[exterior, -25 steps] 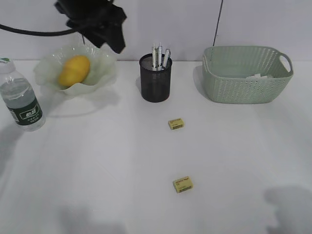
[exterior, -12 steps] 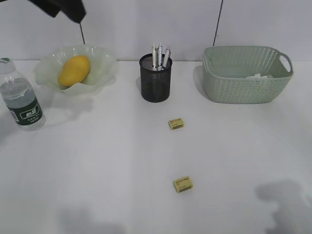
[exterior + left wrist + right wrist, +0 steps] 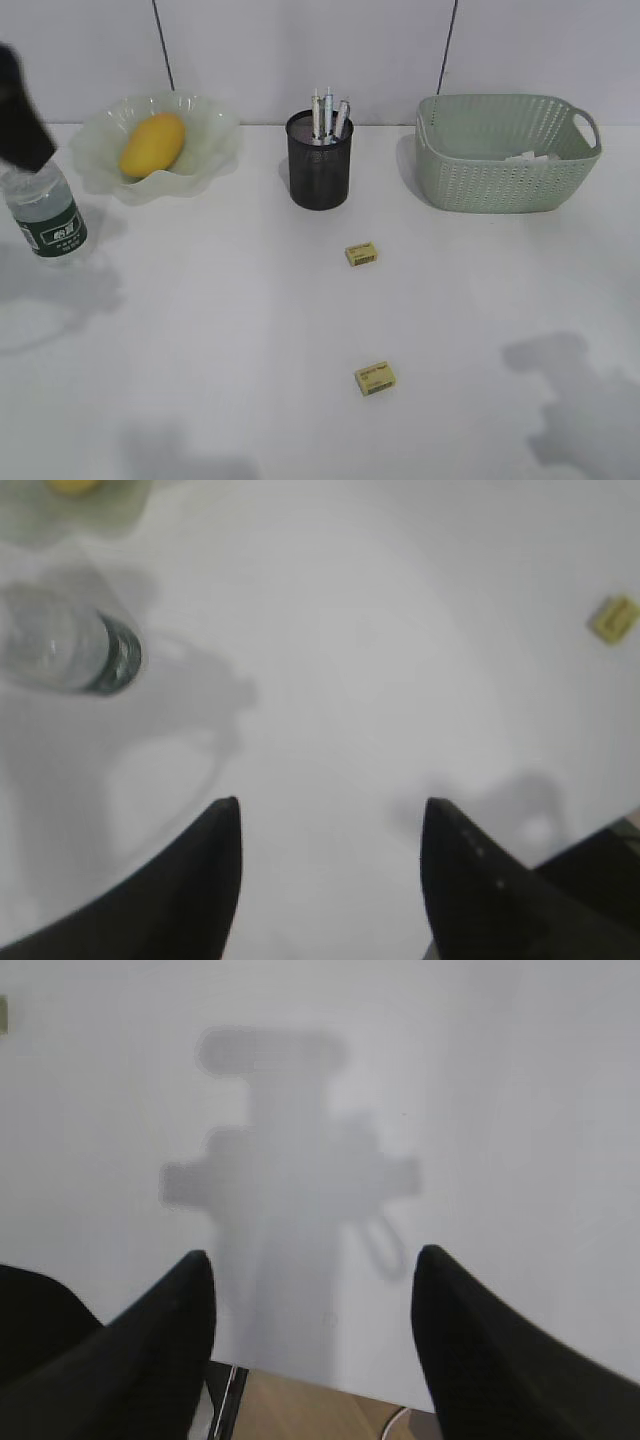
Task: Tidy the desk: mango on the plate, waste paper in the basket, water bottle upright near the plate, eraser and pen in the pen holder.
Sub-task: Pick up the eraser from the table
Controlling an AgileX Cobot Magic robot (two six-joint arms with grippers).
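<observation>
The yellow-orange mango (image 3: 152, 143) lies in the ruffled green plate (image 3: 212, 128). Left of it the water bottle (image 3: 47, 215) stands upright, its cap hidden behind a dark, blurred part of my left arm (image 3: 20, 125). Pens (image 3: 328, 113) stick out of the black mesh pen holder (image 3: 320, 168). The waste paper (image 3: 530, 157) sits inside the green basket (image 3: 500, 175). Two yellow erasers (image 3: 361, 253) (image 3: 375, 377) lie on the desk (image 3: 200, 330). My left gripper (image 3: 330, 805) hangs open and empty above the desk, right of the bottle (image 3: 70, 652). My right gripper (image 3: 312, 1258) is open and empty over the desk's front edge.
One eraser (image 3: 614, 618) shows at the right edge of the left wrist view. Wooden floor (image 3: 300, 1410) appears beyond the desk edge in the right wrist view. Arm shadows (image 3: 570, 395) fall on the desk's front right.
My left arm has swung from above the plate at the back down to the left edge, in front of the bottle's top. The shadow at the front right has grown and shifted inward.
</observation>
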